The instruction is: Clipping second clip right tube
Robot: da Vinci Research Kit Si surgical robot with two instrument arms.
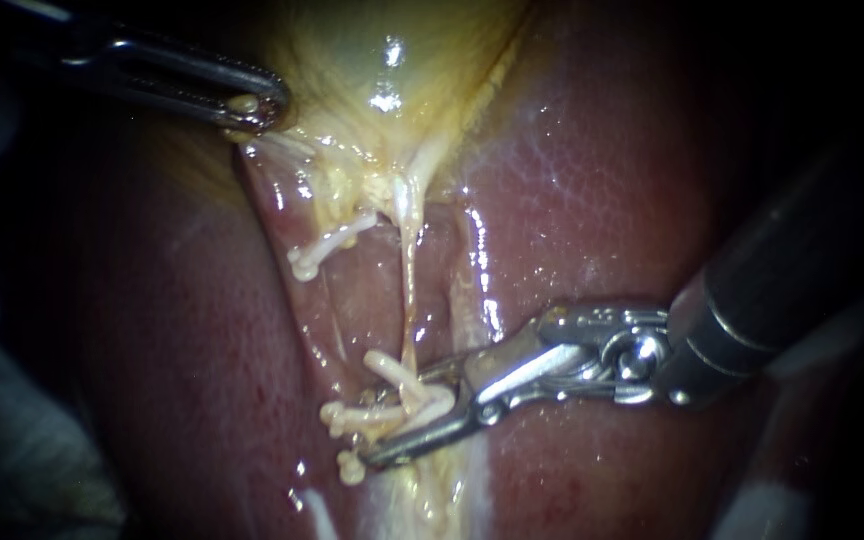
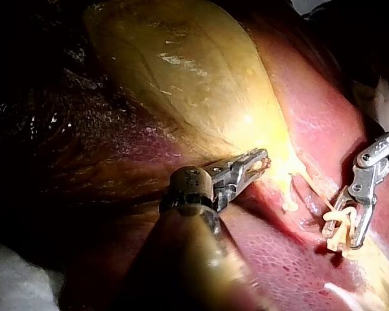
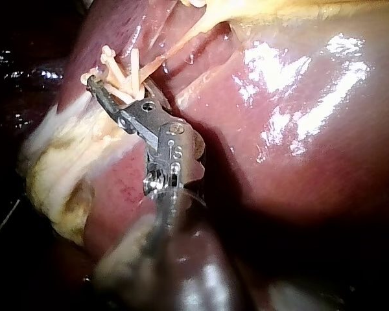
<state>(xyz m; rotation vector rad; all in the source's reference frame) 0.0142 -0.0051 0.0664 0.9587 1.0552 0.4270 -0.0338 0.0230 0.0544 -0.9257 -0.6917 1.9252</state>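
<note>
Down the middle of the endoscope view: the right tube, a thin pale strand drawn taut from the gallbladder into the low end of a groove in the liver. Low on that strand, caught from 2 sides: a pale clip, its legs forked open across the tube. Held there by the right instrument, jaws spread wide yet both pressing on the clip between them.

Tight quarters at the tips. Just beside the lower jaw, toward the view's left, a neighbouring clip; touching it or not, cannot tell. Close along the tube's right, a wet, glistening wall of liver. More room above: a bare stretch of tube and open groove up to the gallbladder's neck. Well apart, up and to the left, an upper clip on a separate strand at the groove's left edge.

From the right edge, the right instrument's dark shaft slanting down and left, wrist bent, metal jaws pointing left and slightly down across the tube. From the upper left corner, the left instrument, jaws pinched together on the gallbladder's yellow lower edge, far from the clips. Same grip in the left wrist view, at the pale tissue ahead of the shaft.
</note>
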